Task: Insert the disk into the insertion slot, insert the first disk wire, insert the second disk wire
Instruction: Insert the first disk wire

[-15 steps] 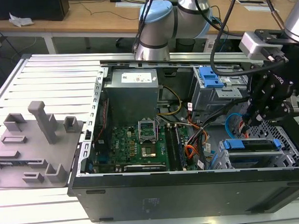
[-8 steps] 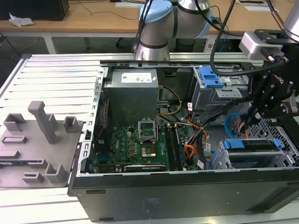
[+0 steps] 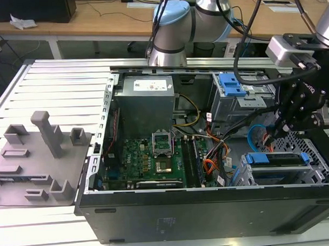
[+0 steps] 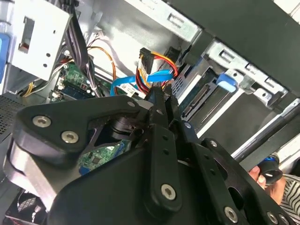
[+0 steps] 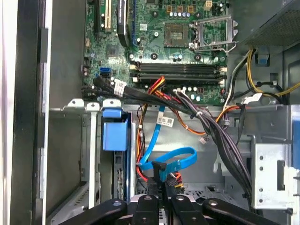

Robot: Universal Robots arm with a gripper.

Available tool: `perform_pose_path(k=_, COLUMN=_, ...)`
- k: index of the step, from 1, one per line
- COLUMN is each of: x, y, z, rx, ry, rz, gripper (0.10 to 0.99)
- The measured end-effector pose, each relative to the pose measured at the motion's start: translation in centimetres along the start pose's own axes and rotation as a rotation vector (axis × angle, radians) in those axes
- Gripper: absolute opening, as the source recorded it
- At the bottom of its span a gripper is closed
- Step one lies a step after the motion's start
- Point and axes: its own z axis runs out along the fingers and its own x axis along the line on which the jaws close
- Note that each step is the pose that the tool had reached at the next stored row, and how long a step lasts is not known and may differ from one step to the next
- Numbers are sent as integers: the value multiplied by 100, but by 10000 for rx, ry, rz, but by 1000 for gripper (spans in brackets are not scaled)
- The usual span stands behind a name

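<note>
The second disk wire [image 5: 180,157], its white tag [image 5: 165,122] unreadable, has its plug clamped in the gripper [image 5: 160,188].

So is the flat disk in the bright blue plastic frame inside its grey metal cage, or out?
In. The flat disk in its bright blue plastic frame sits inside the low grey perforated metal cage, with its blue edge showing.

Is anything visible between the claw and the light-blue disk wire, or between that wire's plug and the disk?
Nothing visible separates the claw from the second disk wire; its tip is at the wire's plug. Red and orange wires lie between that plug and the disk.
</note>
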Motion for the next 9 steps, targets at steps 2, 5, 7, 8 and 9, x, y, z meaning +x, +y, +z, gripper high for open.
perform_pose_path(k=2, x=69, y=-17, z=7, rx=-1, ry=2, rz=1, gripper=169)
perform_pose_path(k=5, x=259, y=-22, z=15, rx=-2, ry=0, rz=-1, gripper=169)
perform_pose_path(k=7, x=333, y=-26, z=24, rx=-2, ry=0, rz=-1, gripper=169)
perform_pose_path(k=8, x=343, y=-28, z=27, rx=-1, ry=2, rz=-1, gripper=169)
perform_pose_path(k=9, x=349, y=-35, z=37, rx=-2, ry=-1, rz=-1, gripper=169)
